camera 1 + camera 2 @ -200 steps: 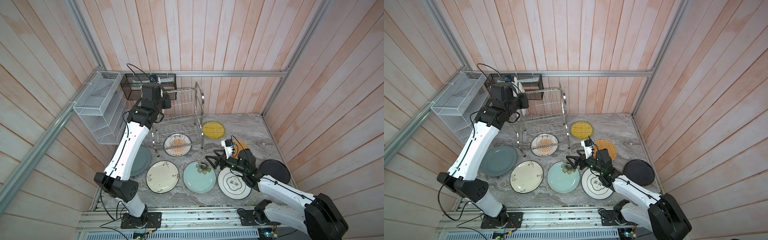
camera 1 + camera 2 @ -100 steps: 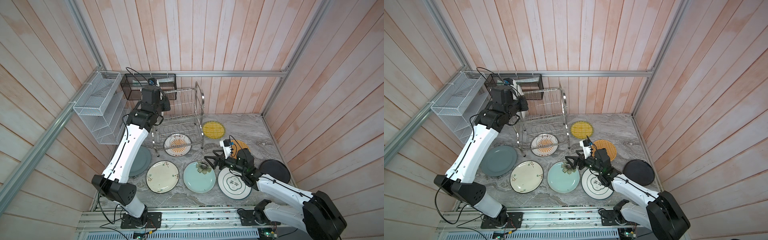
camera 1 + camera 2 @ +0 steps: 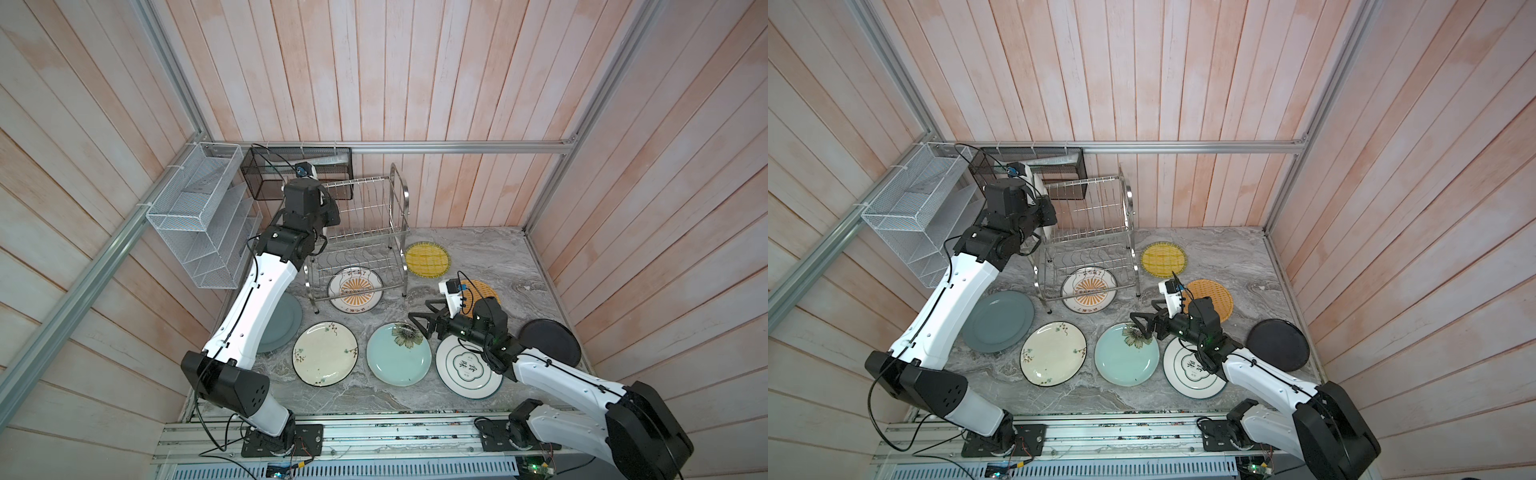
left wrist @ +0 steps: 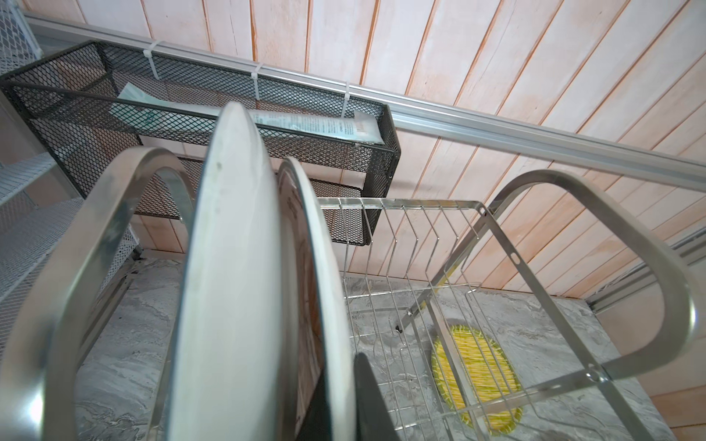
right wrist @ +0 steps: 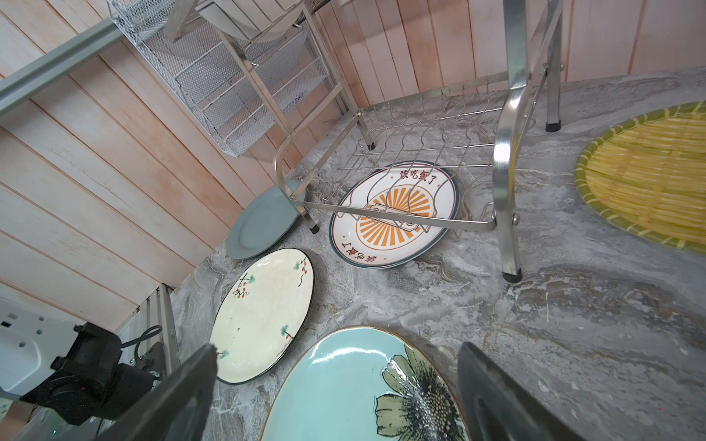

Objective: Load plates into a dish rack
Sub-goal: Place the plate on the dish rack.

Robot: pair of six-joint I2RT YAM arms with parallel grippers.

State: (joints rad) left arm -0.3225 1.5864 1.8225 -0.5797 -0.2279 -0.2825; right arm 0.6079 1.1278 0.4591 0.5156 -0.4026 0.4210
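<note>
The right arm [image 3: 552,374] is holding still by the pale blue plate [image 3: 395,361]. It stretches low over the desk [image 3: 478,249], and its right tool [image 5: 336,355] is spread wide above the flowered edge. The left arm [image 3: 266,291] reaches high (wrist tipped down) to the dish rack [image 3: 399,199]. There the left tool [image 4: 338,378] is clamped on a white plate [image 4: 309,229], which stands upright in the upper tier.

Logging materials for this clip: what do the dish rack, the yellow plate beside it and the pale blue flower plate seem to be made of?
The dish rack looks like polished steel wire and tube: mirror-like glints. The yellow plate looks woven, perhaps bamboo or straw, matte: parallel strands, bound striped rim. The pale blue flower plate is probably glazed ceramic: glossy highlights.
</note>
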